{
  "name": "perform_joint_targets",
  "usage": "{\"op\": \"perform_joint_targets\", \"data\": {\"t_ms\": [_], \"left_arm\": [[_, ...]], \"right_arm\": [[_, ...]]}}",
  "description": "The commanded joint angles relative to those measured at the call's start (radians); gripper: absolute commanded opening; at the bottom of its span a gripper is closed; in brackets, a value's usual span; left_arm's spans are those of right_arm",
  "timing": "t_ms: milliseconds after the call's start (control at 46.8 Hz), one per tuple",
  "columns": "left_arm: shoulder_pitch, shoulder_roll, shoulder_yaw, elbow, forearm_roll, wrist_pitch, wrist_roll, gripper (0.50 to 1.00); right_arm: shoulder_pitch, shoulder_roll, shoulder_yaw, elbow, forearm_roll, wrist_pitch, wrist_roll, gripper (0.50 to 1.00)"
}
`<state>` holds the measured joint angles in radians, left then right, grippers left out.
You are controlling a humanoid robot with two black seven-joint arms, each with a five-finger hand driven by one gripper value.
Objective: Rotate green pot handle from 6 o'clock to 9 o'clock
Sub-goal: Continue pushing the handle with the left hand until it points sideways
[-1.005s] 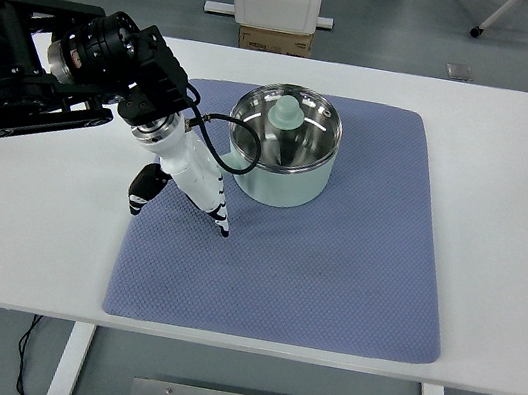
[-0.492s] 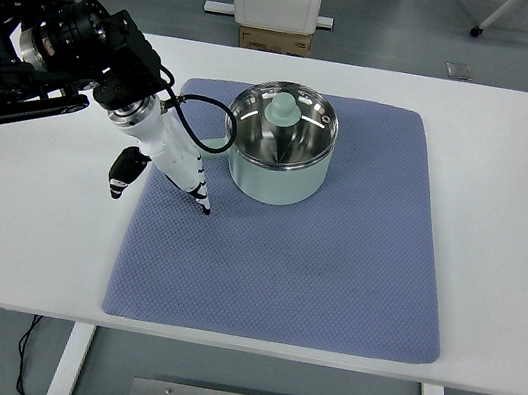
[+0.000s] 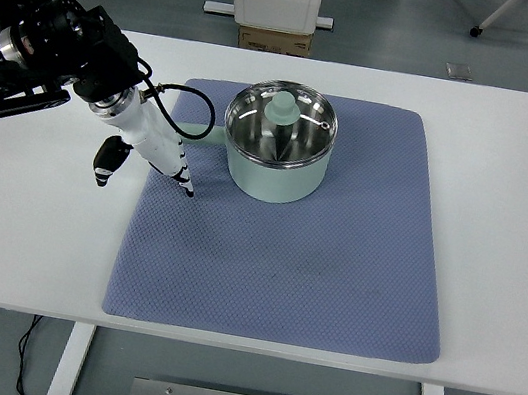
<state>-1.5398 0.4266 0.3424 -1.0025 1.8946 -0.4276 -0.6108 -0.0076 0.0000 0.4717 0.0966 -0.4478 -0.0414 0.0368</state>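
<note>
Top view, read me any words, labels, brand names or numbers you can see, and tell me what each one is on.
No legible text anywhere in this view.
Cardboard box behind the white table: print, if any, too small to read.
Pale green pot with glass lid: no marking shows.
Blue-grey textured mat: plain.
Left hand and black arm: no label readable.

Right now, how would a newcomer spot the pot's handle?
Find the blue mat on the white table. At its far edge stands the green pot with a glass lid. The handle is the thin pale-green bar running left from the pot's wall toward the left hand, the only part protruding sideways.
</note>
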Motion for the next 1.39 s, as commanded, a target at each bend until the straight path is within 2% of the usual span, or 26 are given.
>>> {"op": "perform_joint_targets", "data": {"t_ms": [0,385,877,1369], "left_arm": [[0.001,-0.002,0.0,0.011,0.0,0.007,0.0,1.0],[0.001,-0.008,0.0,0.042,-0.006,0.015,0.0,1.0],[-0.014,-0.012,-0.002,-0.005,-0.045,0.004,0.0,1.0],[-0.114,0.038,-0.014,-0.002,-0.201,0.001,0.0,1.0]], "right_arm": [[0.0,0.0,0.001,0.0,0.0,0.0,0.0,1.0],[0.0,0.0,-0.002,0.0,0.0,0.0,0.0,1.0],[0.0,0.0,-0.002,0.0,0.0,0.0,0.0,1.0],[0.0,0.0,0.001,0.0,0.0,0.0,0.0,1.0]]}}
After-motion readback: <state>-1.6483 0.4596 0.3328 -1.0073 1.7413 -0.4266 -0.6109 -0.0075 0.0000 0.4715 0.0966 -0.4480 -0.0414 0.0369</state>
